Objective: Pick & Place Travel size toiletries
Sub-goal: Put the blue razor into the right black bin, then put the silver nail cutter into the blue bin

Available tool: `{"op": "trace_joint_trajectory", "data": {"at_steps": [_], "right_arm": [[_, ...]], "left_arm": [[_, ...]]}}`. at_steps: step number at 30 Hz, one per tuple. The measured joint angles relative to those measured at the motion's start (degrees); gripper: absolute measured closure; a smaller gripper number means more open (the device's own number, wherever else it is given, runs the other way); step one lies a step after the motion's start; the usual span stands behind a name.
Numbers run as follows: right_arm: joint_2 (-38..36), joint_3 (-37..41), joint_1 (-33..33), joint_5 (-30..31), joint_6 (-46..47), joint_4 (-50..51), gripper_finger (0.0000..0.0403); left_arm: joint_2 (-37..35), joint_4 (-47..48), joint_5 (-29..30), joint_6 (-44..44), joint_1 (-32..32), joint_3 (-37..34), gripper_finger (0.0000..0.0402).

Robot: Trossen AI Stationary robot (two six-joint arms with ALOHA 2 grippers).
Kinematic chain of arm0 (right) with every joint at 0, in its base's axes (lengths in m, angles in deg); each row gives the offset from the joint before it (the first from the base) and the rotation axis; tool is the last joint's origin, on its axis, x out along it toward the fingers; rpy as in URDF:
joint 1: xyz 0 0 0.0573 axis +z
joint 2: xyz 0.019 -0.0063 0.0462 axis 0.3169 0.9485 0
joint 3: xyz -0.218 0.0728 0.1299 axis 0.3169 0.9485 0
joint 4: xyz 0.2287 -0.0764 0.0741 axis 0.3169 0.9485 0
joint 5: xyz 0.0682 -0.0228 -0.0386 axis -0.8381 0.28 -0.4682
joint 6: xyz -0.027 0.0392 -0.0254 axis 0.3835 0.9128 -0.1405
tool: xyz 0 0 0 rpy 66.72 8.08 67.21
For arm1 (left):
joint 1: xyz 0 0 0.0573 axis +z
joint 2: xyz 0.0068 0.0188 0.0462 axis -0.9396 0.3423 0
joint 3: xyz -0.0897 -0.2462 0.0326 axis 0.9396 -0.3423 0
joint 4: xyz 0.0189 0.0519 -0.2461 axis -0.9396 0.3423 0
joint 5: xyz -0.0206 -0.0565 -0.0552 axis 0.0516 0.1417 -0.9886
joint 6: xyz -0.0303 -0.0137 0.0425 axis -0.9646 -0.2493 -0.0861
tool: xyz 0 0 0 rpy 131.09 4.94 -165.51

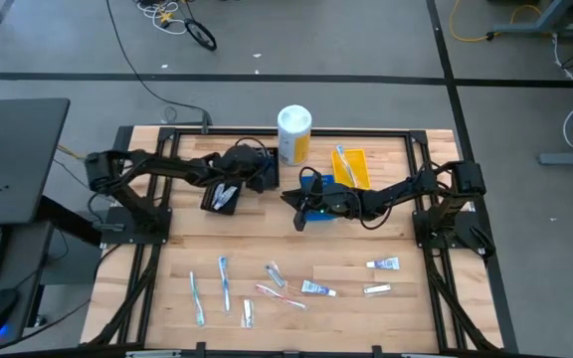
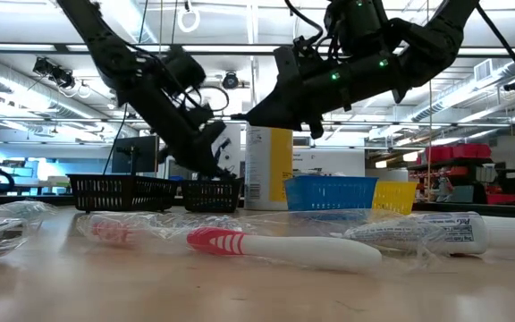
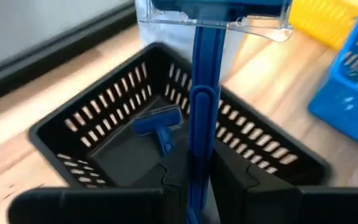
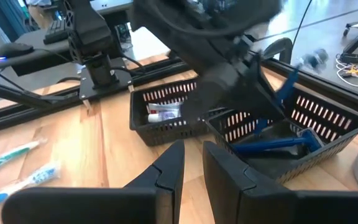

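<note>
My left gripper (image 3: pixel 194 186) is shut on a dark blue razor (image 3: pixel 201 81) and hovers over a black tray (image 3: pixel 104 146) in which another blue razor (image 3: pixel 159 124) lies flat. In the high view the left gripper (image 1: pixel 257 174) is at the table's far middle. The right wrist view shows the held razor (image 4: pixel 288 84) above that tray. My right gripper (image 4: pixel 191 165), empty with a narrow gap between its fingers, hangs above the blue tray (image 1: pixel 318 211). Toothbrushes (image 1: pixel 224 278) and small white tubes (image 1: pixel 316 288) lie flat along the near side. My left gripper pinches the razor's handle (image 3: pixel 197 168) between its two fingers, at the end away from the head. The head with its clear cap (image 3: pixel 219 12) stands free beyond the fingers. The razor is lifted clear, above the black tray's inside.
A second black tray (image 1: pixel 222 196) holding white tubes sits beside the first. A white-and-yellow canister (image 1: pixel 293 132) stands at the far edge, with a yellow tray (image 1: pixel 351 167) holding a toothbrush to its right. Bare wood lies between the trays and the loose items.
</note>
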Motion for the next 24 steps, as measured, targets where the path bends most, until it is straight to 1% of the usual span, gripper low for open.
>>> {"op": "trace_joint_trajectory", "data": {"at_steps": [4,17,20,24], "right_arm": [[0.00,0.00,0.00,0.02,0.00,0.04,0.0336],[0.00,0.00,-0.01,0.04,0.02,0.09,0.0336],[0.00,0.00,-0.02,0.04,0.02,0.09,0.0336],[0.00,0.00,-0.02,-0.37,0.02,0.65,0.0336]], "left_arm": [[2.66,2.82,-3.50,-1.29,1.66,1.35,0.0339],[2.71,2.83,-3.12,-1.46,2.35,1.39,0.0268],[2.71,2.65,-3.73,-1.15,2.31,1.39,0.0258],[2.10,2.75,-4.55,2.25,1.68,1.39,0.0253]]}}
